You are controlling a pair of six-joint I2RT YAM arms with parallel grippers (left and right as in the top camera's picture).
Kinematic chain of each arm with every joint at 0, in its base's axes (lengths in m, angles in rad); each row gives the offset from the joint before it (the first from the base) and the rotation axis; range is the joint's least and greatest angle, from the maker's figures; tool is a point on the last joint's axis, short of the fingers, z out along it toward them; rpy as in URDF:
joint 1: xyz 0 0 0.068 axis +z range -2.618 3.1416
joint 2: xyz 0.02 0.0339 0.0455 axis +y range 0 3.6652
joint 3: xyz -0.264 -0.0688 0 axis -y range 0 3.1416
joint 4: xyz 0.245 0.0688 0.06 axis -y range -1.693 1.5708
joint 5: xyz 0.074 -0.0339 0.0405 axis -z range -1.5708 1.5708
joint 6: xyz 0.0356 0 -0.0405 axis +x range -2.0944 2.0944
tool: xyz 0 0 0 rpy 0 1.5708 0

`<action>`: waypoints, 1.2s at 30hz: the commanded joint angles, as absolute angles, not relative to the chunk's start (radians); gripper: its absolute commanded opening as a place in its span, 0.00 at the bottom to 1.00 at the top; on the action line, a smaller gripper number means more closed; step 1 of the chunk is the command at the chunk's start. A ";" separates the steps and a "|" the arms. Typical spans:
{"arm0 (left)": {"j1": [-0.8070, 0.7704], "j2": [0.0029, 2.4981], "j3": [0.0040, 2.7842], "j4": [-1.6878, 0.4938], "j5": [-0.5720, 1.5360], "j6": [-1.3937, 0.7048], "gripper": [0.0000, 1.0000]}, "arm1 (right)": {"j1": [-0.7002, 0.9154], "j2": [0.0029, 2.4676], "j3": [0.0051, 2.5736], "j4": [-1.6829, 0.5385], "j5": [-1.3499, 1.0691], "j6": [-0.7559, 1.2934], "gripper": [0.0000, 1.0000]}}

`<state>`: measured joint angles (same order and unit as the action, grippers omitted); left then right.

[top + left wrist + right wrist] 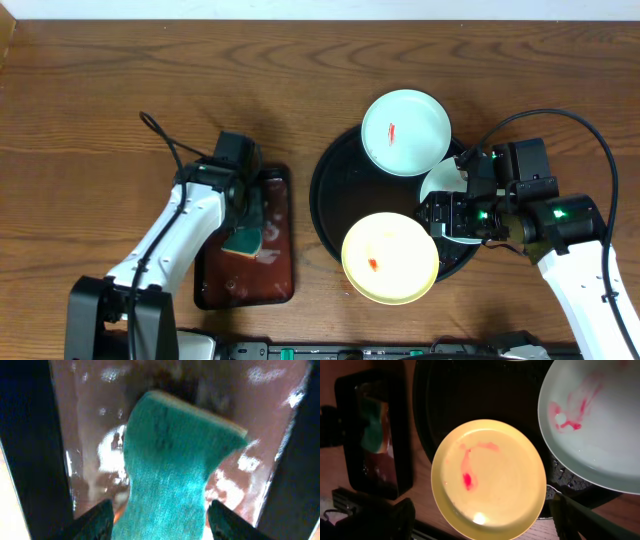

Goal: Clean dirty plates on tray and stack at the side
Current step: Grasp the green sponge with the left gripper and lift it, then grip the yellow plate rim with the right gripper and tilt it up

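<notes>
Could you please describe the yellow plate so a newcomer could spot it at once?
Find the round black tray right of the table's middle. The yellow plate sits on its lower edge in the overhead view, overhanging the rim. It is the only yellow one; the far plate and the right plate are mint-white.

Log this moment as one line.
left gripper: astride green sponge over brown tray, grip unclear | right gripper: open, raised beside yellow plate | plates: all three red-smeared, on black tray | stacked: none
</notes>
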<state>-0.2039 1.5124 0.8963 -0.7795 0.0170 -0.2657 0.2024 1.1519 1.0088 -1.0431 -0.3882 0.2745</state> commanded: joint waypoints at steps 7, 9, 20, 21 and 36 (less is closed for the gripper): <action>-0.204 1.517 0.767 -0.630 0.067 -0.282 0.49 | 0.224 1.150 1.028 -1.039 -0.389 0.276 0.87; -0.204 1.525 0.725 -0.559 0.067 -0.282 0.37 | 0.224 1.150 1.028 -1.040 -0.389 0.276 0.88; -0.204 1.529 0.745 -0.594 0.067 -0.285 0.07 | 0.224 1.151 1.017 -1.059 -0.376 0.272 0.88; -0.204 1.524 0.765 -0.615 0.067 -0.284 0.08 | 0.224 1.154 1.016 -1.059 -0.366 0.272 0.82; -0.204 1.347 1.056 -0.952 0.072 -0.285 0.07 | 0.290 1.285 0.799 -1.029 -0.156 0.417 0.65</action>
<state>-0.2039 1.3987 1.0245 -0.9352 0.0658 -0.2840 0.2775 1.2572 0.8509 -1.0519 -0.2642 0.3382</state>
